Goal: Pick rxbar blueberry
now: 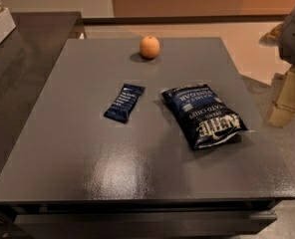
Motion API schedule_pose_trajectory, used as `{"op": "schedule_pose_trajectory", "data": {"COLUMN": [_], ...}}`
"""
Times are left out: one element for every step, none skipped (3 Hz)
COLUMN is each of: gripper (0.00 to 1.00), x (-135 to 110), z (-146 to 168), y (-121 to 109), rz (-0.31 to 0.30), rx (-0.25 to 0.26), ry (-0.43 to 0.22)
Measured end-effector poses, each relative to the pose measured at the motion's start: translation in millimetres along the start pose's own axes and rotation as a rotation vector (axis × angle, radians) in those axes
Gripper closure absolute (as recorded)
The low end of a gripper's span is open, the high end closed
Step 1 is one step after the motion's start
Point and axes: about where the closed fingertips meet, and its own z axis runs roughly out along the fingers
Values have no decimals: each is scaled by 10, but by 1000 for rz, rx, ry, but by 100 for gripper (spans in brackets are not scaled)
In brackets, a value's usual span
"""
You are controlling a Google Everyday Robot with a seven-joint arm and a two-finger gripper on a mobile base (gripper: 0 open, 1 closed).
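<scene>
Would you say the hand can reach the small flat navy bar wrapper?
Probably yes: the navy wrapper lies uncovered, apart from the crinkled blue chip bag; the hand is in view at right.

Glossy grey table (137, 158) bears a smooth-wrapped rxbar blueberry (124, 102) and crinkled chip bag (203, 114). Matt beige gripper (286, 103) hangs at right.

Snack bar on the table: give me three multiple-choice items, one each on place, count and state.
1. The snack bar lies: A) left of the chip bag in view, B) on the floor, C) in a drawer.
2. Things on the table: A) one, B) three, C) five.
3. The snack bar is: A) flat and free, B) in the end effector, C) under the bag.
Answers: A, a gap separates them; B, bar, bag, orange; A, end effector off at right, nothing touches the bar.
</scene>
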Motion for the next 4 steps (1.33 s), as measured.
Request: {"op": "schedule_pose_trajectory", "data": {"gripper": [0,0,0,0], "x": [0,-83,-298,-609], "z": [0,16,90,234], "y": [0,-39,-131,-216], "rz": [0,-28,-97,-213], "rx": [0,-11,-25,-42], "ry": [0,-11,-23,-18]}}
